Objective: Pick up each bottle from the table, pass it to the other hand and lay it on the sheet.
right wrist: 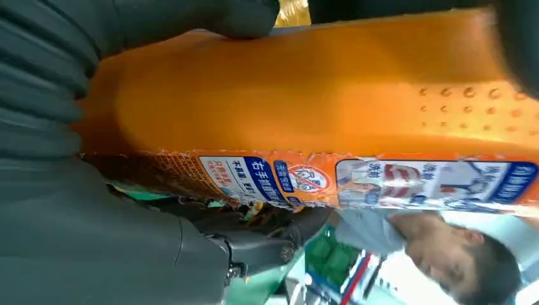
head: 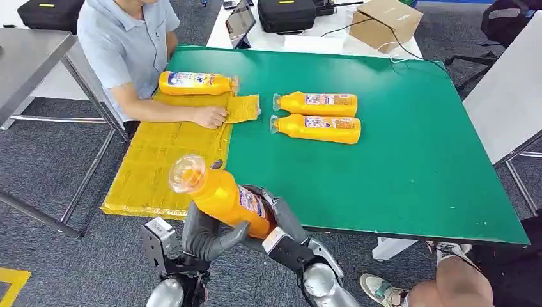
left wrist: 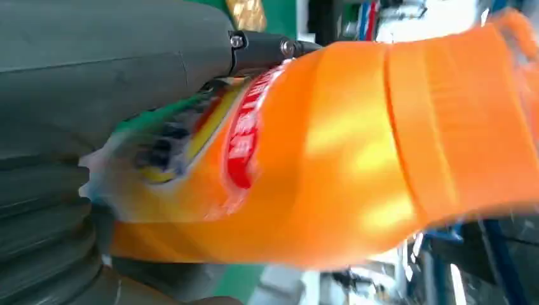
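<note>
Mid-handover above the worktop's (head: 409, 192) near edge, both the left robot hand (head: 214, 240) and right robot hand (head: 281, 220) grip the orange bottle (head: 220, 195); next, presumably, one releases toward the yellow sheet (head: 160, 166).

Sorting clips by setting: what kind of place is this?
Likely a robot test lab or office: a green table on grey carpet, equipment cases, a tablet and a cardboard box behind it, a seated person assisting.
</note>
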Motion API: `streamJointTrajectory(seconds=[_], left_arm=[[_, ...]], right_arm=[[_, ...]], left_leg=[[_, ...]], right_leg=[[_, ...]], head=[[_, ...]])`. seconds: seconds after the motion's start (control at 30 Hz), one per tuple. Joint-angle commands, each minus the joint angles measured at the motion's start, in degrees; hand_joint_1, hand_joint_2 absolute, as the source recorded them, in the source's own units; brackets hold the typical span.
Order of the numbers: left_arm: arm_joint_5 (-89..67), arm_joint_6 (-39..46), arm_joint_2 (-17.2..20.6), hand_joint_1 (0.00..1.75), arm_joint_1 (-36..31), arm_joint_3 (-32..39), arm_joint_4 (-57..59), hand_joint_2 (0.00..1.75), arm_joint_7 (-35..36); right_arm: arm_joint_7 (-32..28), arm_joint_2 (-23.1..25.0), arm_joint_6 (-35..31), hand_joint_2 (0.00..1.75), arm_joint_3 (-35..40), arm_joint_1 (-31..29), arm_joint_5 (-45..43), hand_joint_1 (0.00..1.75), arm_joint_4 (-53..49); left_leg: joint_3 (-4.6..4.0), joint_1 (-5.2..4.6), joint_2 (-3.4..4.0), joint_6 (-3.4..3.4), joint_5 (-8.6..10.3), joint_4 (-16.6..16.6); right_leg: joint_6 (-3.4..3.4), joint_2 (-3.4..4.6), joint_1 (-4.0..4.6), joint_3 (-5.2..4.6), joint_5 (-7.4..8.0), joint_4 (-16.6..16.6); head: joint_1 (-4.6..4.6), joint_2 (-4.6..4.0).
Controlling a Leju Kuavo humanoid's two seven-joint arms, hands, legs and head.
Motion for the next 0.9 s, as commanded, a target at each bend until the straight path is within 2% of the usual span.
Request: streamJointTrajectory(seconds=[0.03,0.07,0.1,0.27,0.47,0.5,0.53,0.57,0.63,0.67,0.77,0.8,0.9], left_arm=[[2.86,-4.03,1.45,0.30,-4.36,0.16,5.13,1.75,2.46],[2.91,-4.08,1.44,0.73,-4.56,0.31,5.28,1.75,2.56],[8.81,-8.47,1.56,1.75,-4.48,0.75,6.39,1.75,7.62],[6.28,-6.88,1.68,1.75,-4.75,1.31,8.19,1.75,7.18],[4.19,-5.40,1.58,1.75,-5.22,1.56,7.96,1.75,7.35],[3.54,-4.97,1.46,1.75,-5.24,1.74,7.88,1.75,7.14],[3.54,-4.97,1.46,1.75,-5.24,1.74,7.88,1.75,7.14],[3.99,-5.23,1.38,1.75,-5.09,2.25,7.55,1.75,7.20],[4.05,-5.26,1.30,1.75,-4.81,2.72,7.14,1.75,7.21],[4.17,-5.28,1.33,1.75,-4.89,3.07,6.91,1.75,7.21],[4.22,-4.82,1.59,1.75,-6.25,4.19,7.18,1.75,7.27],[2.26,-1.95,1.92,1.75,-7.84,5.19,7.75,1.75,7.01],[2.44,-1.91,2.21,1.75,-8.85,5.92,8.04,1.75,7.31]], right_arm=[[-0.42,-3.13,1.42,1.75,3.88,-4.80,0.79,1.75,5.91],[-0.45,-3.15,1.30,1.75,3.94,-4.92,0.99,1.75,5.54],[-0.54,-3.43,0.20,1.75,4.73,-5.11,2.97,1.75,4.97],[-0.46,-3.08,-3.36,1.75,5.63,-5.25,6.75,1.75,2.38],[-0.27,-3.22,-4.09,1.75,5.68,-5.16,7.54,1.75,1.54],[-0.27,-3.22,-4.05,1.75,5.62,-5.18,7.54,1.33,1.54],[-0.27,-3.22,-4.05,1.75,5.62,-5.18,7.54,1.33,1.54],[-0.19,-2.85,-4.37,1.75,5.16,-4.89,7.21,0.03,1.17],[-0.62,-2.22,-4.93,1.75,4.39,-4.24,6.30,0.00,0.35],[-0.86,-2.07,-5.62,0.00,4.24,-3.82,6.26,0.00,-0.56],[-1.81,-2.24,-8.58,0.00,3.96,-3.35,7.54,0.00,-1.72],[-2.57,-2.31,-11.31,0.00,3.11,-2.67,7.99,0.00,-2.84],[-2.57,-2.75,-11.28,0.00,3.05,-2.49,8.00,0.00,-3.40]], left_leg=[[0.23,0.03,0.00,-0.05,-0.02,-0.08],[0.16,0.02,0.03,-0.04,-0.01,-0.07],[0.26,0.05,0.05,-0.06,-0.04,-0.08],[0.21,0.02,0.07,-0.06,-0.04,-0.07],[0.18,0.04,0.04,-0.05,-0.05,-0.04],[0.15,0.03,0.06,-0.04,-0.04,-0.03],[0.19,0.02,0.08,-0.05,-0.06,-0.02],[0.16,0.01,0.06,-0.04,-0.04,-0.04],[0.21,0.04,0.07,-0.07,-0.06,-0.03],[0.16,0.03,0.05,-0.06,-0.04,-0.04],[0.12,0.03,0.00,-0.06,-0.04,-0.02],[0.05,0.02,0.00,-0.04,-0.01,-0.02],[0.05,0.00,-0.02,-0.03,0.02,-0.04]], right_leg=[[-0.09,-0.07,0.05,0.25,-0.02,-0.10],[-0.07,-0.02,0.03,0.16,0.00,-0.08],[-0.10,-0.04,0.06,0.28,-0.03,-0.11],[-0.08,0.00,0.04,0.19,-0.03,-0.06],[-0.08,-0.03,0.06,0.18,-0.03,-0.05],[-0.06,0.00,0.04,0.14,-0.02,-0.04],[-0.08,0.01,0.04,0.18,-0.04,-0.04],[-0.07,-0.01,0.03,0.15,-0.03,-0.03],[-0.10,-0.02,0.07,0.21,-0.05,-0.05],[-0.09,-0.02,0.05,0.16,-0.03,-0.04],[-0.08,-0.07,0.04,0.14,-0.05,-0.02],[-0.06,-0.04,0.03,0.05,-0.01,-0.02],[-0.05,-0.06,0.01,0.05,-0.01,-0.01]], head=[[0.00,0.00],[0.00,0.00],[0.00,0.00],[-0.02,0.00],[0.00,0.00],[0.00,0.00],[0.00,0.00],[0.00,0.00],[0.00,0.00],[0.02,0.00],[0.02,0.00],[0.00,0.00],[0.00,0.00]])
